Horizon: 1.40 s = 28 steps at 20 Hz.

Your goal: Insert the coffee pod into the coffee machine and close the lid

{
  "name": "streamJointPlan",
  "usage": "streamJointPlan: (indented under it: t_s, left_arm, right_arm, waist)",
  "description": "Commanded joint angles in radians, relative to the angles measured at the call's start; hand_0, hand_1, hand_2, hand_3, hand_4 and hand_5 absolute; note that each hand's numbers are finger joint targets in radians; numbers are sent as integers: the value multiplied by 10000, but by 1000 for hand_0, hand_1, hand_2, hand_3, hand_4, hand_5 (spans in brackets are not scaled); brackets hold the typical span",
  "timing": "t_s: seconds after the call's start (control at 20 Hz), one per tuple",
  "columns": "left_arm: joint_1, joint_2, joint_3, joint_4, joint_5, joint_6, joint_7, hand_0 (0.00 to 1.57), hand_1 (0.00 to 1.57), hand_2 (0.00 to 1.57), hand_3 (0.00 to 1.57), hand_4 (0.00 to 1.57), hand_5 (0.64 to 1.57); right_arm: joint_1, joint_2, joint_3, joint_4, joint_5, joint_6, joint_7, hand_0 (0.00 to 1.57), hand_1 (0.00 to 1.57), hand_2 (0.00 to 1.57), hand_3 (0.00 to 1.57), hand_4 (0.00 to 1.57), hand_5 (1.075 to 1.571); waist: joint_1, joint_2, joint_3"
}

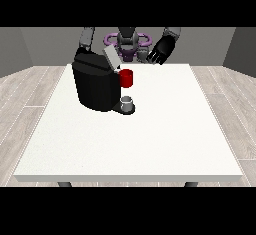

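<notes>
The black coffee machine stands on the table's far left part, with its grey lid tilted up. A red thing at the machine sits at its front, under the lid. On the machine's low base rests a grey thing. The hand at the view's right hovers over the table's far edge, right of the machine, fingers relaxed and holding nothing. A small grey thing shows just left of that hand. The other arm goes down behind the machine, which hides its hand.
The white table stretches wide in front of and to the right of the machine. The robot's torso stands behind the far edge.
</notes>
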Motion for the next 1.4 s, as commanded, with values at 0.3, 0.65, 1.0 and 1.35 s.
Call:
streamJointPlan:
  t_s: [0.3, 0.65, 1.0, 1.35]
  left_arm:
    - [-2392, -52, 1382, 416, 820, -888, 1767, 1235, 1235, 1265, 1266, 502, 1571]
    - [-3419, 909, 1584, 764, 466, -420, 1372, 1155, 1155, 1247, 1266, 484, 1571]
    - [-3934, 1813, 1970, 1276, 594, -753, 774, 1265, 1265, 1303, 1256, 465, 1571]
    - [-4030, 1152, 1598, 1356, 233, -376, 1216, 1188, 1188, 1258, 1219, 461, 1571]
  right_arm:
    - [-427, 276, 344, -549, 22, 91, -114, 0, 0, 0, 0, 0, 1571]
    - [-1423, 250, 419, -1388, 309, -348, 273, 0, 0, 0, 0, 0, 1571]
    - [-1821, -286, 26, -2007, -196, 293, 949, 0, 0, 0, 0, 0, 1571]
    - [-1659, -64, -21, -1679, -105, -43, 522, 0, 0, 0, 0, 100, 1571]
  waist:
    - [-1011, 373, 0]
    - [-1733, 1765, -2]
    - [-2099, 2235, -4]
    - [-2021, 2330, 0]
